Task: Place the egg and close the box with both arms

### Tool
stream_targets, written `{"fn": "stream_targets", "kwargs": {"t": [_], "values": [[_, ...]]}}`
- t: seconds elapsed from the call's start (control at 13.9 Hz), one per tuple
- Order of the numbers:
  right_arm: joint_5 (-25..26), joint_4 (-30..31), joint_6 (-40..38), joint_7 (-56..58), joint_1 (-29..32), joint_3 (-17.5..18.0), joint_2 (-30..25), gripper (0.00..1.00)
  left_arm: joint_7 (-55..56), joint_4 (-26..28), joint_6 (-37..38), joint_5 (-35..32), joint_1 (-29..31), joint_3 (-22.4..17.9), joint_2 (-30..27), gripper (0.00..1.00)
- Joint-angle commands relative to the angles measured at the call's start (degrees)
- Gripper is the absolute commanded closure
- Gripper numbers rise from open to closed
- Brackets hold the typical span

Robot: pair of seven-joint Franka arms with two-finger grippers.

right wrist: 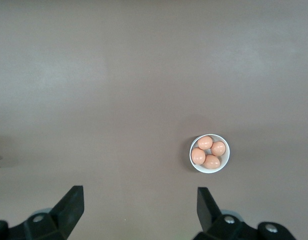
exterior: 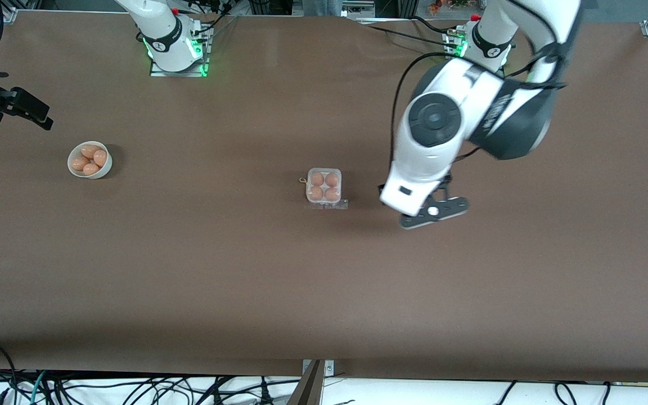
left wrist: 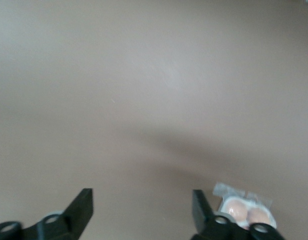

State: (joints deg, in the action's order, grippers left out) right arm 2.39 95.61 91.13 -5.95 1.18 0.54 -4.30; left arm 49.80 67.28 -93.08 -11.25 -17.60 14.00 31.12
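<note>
The box (exterior: pixel 338 171) sits mid-table with an egg (exterior: pixel 317 179) in every cell. A strip of clear plastic lies along its camera-side edge, and I cannot tell whether the lid is shut. My left gripper (exterior: pixel 433 215) hangs open and empty over bare table beside the box, toward the left arm's end. In the left wrist view the box (left wrist: pixel 223 205) shows just past one finger of the gripper (left wrist: pixel 142 210). My right gripper (exterior: pixel 20 108) is open and empty over the right arm's end of the table, near the egg bowl. It also shows in the right wrist view (right wrist: pixel 140 207).
A round white bowl (exterior: pixel 104 169) with several loose eggs stands at the right arm's end; it also shows in the right wrist view (right wrist: pixel 210 171). Cables lie along the table's camera-side edge (exterior: pixel 324 374). The arm bases stand at the table's robot side.
</note>
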Motion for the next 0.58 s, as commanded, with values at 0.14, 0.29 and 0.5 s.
{"fn": "stream_targets", "kwargs": {"t": [0.14, 0.29, 0.5], "values": [[-0.19, -0.52, 0.19, 0.41, 0.31, 0.6, 0.08, 0.0, -7.41, -2.41, 4.81, -1.24, 6.69, 0.41, -2.2, 0.01], [-0.19, -0.52, 0.19, 0.41, 0.31, 0.6, 0.08, 0.0, -17.39, -5.84, 8.87, -0.8, 10.38, -0.02, -3.86, 0.01], [-0.19, -0.52, 0.11, 0.41, 0.31, 0.69, 0.0, 0.0, -33.4, -2.71, 10.81, -0.62, 16.09, -0.64, -9.48, 0.0]]}}
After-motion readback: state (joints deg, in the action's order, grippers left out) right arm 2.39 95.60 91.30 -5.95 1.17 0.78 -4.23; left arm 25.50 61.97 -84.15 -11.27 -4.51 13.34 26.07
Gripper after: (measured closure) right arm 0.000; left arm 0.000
